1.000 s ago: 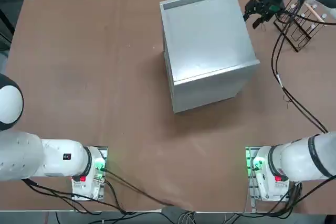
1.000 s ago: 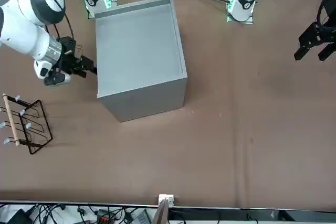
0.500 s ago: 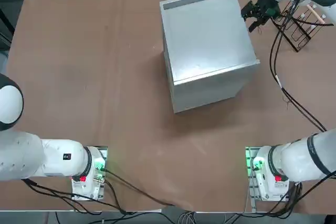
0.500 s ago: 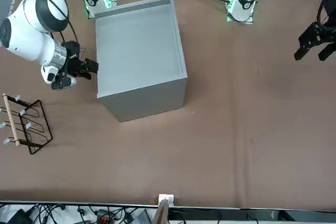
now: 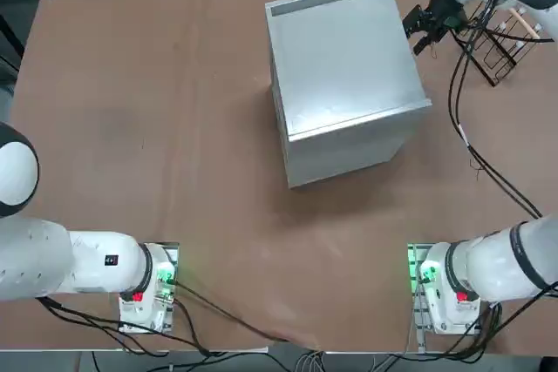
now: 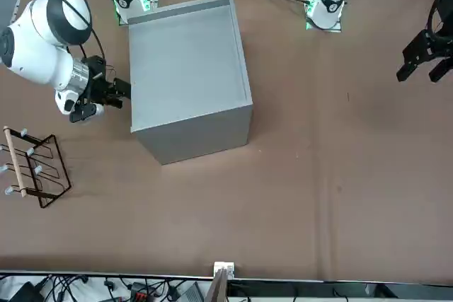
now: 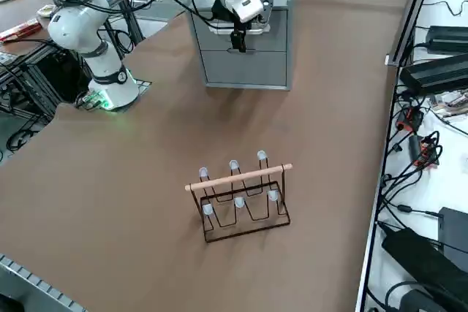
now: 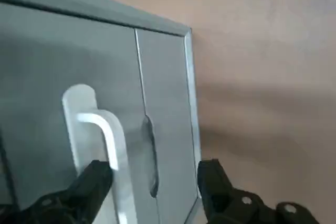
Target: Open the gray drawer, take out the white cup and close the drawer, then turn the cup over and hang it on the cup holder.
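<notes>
Because the cabinet [image 7: 291,49] stood with its front towards the tabletop's [image 7: 146,202] right edge, the working arm [image 6: 64,54] had come at it from that side. Right gripper [image 8: 156,174] at the front face, fingers spread wide, nothing grasped; the handle [image 8: 107,135] and a cut-out notch [image 8: 152,156] showed in the space between them. Could not tell whether either finger touched metal.

Upper panel, bounded by the notched seam, taken to be the gray drawer [image 7: 245,69]: shut, flush with the front. White cup not in sight anywhere; presumably inside, so the drawer had to open first. Wide spread made sense for an approach, leaving room to get a finger to the notch or the handle. Risk judged: a fingertip might catch the notch instead of the handle.

Cup holder [image 7: 238,175] stood bare, well apart from the cabinet, towards the tabletop's far right corner, tipped pegs poking upward. Placed there, it likely kept clear of the drawer's travel while staying within the same arm's reach
</notes>
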Controlling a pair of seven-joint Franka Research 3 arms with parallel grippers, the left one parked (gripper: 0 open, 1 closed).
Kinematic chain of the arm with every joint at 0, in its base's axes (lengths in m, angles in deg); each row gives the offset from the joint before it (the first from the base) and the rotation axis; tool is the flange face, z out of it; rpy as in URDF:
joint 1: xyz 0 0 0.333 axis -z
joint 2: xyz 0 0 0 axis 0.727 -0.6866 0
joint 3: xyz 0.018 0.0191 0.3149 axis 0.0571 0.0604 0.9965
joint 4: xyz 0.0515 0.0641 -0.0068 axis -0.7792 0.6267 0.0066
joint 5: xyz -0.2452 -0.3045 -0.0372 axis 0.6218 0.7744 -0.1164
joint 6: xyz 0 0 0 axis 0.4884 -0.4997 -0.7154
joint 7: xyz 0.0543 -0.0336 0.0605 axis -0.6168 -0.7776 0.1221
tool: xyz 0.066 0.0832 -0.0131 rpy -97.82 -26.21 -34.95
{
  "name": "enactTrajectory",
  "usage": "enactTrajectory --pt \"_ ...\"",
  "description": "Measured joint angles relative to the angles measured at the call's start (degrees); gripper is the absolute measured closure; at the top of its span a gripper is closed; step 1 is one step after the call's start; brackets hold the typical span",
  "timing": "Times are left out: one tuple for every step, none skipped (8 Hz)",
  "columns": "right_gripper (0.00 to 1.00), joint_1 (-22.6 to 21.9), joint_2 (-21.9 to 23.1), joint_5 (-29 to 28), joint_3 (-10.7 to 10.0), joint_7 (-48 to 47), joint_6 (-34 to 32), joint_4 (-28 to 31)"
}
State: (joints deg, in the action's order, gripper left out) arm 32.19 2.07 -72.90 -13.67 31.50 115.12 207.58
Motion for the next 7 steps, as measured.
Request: enactTrajectory --pt "0.01 0.1 -0.4 -0.1 0.0 1.1 -0.3 0.0" --pt "0.01 0.5 -0.5 -0.1 0.1 2.7 -0.7 -0.2" --pt "0.01 1.7 -0.5 0.2 0.1 4.8 -1.5 -0.4" --pt "0.01 3.7 -0.6 1.5 0.1 7.2 -2.6 -0.7" --pt "0.01 6.2 -0.7 3.5 0.0 9.4 -3.8 -1.2" --pt "0.01 8.5 -0.7 5.5 -0.2 11.5 -4.5 -1.3" --pt "0.01 10.2 -0.9 6.7 -0.2 13.5 -4.6 -1.4"
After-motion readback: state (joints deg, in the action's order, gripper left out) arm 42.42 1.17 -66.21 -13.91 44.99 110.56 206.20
